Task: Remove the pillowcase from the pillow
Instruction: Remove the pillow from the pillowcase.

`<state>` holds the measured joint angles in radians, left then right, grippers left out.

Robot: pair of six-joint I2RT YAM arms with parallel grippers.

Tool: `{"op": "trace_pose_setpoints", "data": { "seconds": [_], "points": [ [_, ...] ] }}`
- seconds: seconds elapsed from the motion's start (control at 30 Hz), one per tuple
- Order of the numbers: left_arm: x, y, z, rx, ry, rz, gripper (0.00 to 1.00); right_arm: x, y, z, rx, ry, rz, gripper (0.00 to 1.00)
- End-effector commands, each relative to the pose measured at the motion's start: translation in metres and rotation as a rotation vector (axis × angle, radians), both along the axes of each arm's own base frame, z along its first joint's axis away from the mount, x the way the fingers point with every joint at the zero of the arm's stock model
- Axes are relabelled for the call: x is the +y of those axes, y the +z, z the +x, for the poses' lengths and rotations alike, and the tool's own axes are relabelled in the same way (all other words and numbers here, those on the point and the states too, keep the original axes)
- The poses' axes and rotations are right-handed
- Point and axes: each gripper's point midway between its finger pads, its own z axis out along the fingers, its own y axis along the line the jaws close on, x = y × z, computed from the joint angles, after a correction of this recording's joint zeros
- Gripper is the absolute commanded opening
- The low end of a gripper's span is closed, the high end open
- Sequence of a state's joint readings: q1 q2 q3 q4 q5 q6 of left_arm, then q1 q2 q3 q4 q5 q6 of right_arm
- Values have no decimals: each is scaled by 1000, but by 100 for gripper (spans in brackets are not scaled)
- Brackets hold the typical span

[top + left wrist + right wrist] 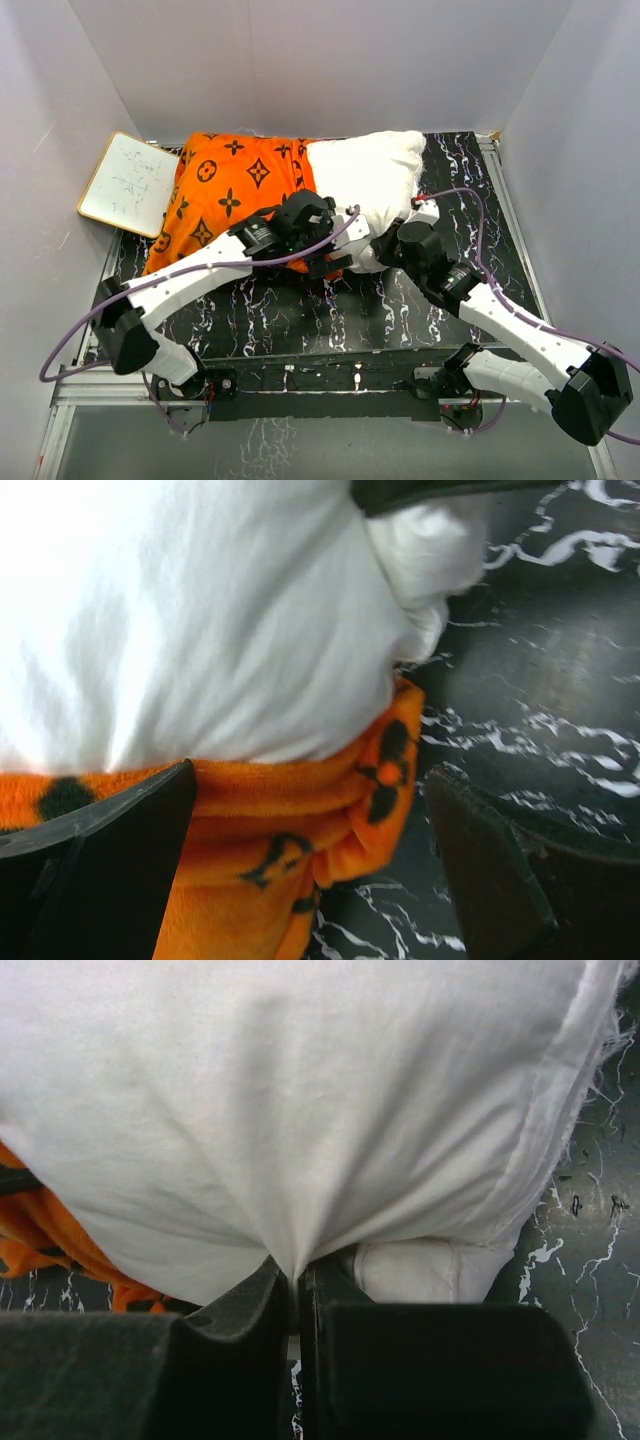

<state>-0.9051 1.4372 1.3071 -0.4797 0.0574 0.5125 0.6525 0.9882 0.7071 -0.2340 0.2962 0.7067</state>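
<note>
My left claw (310,855) stands wide, gripping nothing. The bunched orange edge of the pillowcase (290,830) lies between its fingers (110,860). The left finger is against the plush and the right one is clear of it, over the table (540,680). My right claw (297,1295) is pinched tight on a fold of the pillow (290,1110), and the white cloth puckers down into the shut jaws.

From above, the pillow (365,175) lies across the far side of the table (300,320). The pillowcase (225,185) covers its left part and the right part is bare. Both claws are at its near edge, the left where orange gives way to white and the right on the bare white.

The case is printed with dark flowers, diamonds and circles, and I can read no letters in them. A board (130,182) leans at the far left, touching the case. Its faint scribbles are too small to read.
</note>
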Motion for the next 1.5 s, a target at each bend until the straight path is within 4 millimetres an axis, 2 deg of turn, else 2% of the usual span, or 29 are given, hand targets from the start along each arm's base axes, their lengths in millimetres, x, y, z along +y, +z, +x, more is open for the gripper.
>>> {"op": "trace_pose_setpoints", "data": {
  "seconds": [0.0,0.13,0.23,0.47,0.67,0.77,0.83,1.03,1.1,1.2,1.23,1.27,1.33,1.4,1.43,1.47],
  "points": [
    [-11,16,42,-138,132,-58,97,-3,39,3,-75,-68,92,8],
    [-3,4,54,-222,135,18,96,-20,35,1,-77,-135,68,8],
    [18,-12,52,-270,113,112,96,-37,36,2,-99,-208,42,8],
    [79,-15,60,-433,155,261,95,-60,23,15,-76,-269,35,8],
    [141,-22,98,-435,280,309,90,-76,12,11,-70,-327,55,8],
    [163,-27,104,-403,290,316,88,-97,12,9,-82,-389,62,8],
    [171,-35,97,-374,262,341,86,-115,13,10,-90,-433,76,8],
    [194,-64,55,-302,130,443,84,-157,18,19,-94,-495,81,8],
    [198,-65,45,-307,102,443,85,-162,20,23,-98,-485,93,8],
    [180,-54,18,-202,35,310,86,-152,32,33,-126,-405,106,8],
    [169,-47,8,-151,11,250,86,-145,39,37,-137,-365,118,11],
    [158,-40,1,-103,-13,192,85,-138,45,42,-143,-332,130,23],
    [137,-24,-8,-19,-38,90,81,-130,60,52,-163,-295,155,54],
    [118,-12,-13,60,-53,15,79,-122,77,62,-195,-261,187,93],
    [110,-5,-14,91,-63,-14,79,-117,84,67,-205,-242,206,98],
    [100,9,-11,106,-64,-55,81,-113,89,72,-213,-230,226,98]
  ]
}}
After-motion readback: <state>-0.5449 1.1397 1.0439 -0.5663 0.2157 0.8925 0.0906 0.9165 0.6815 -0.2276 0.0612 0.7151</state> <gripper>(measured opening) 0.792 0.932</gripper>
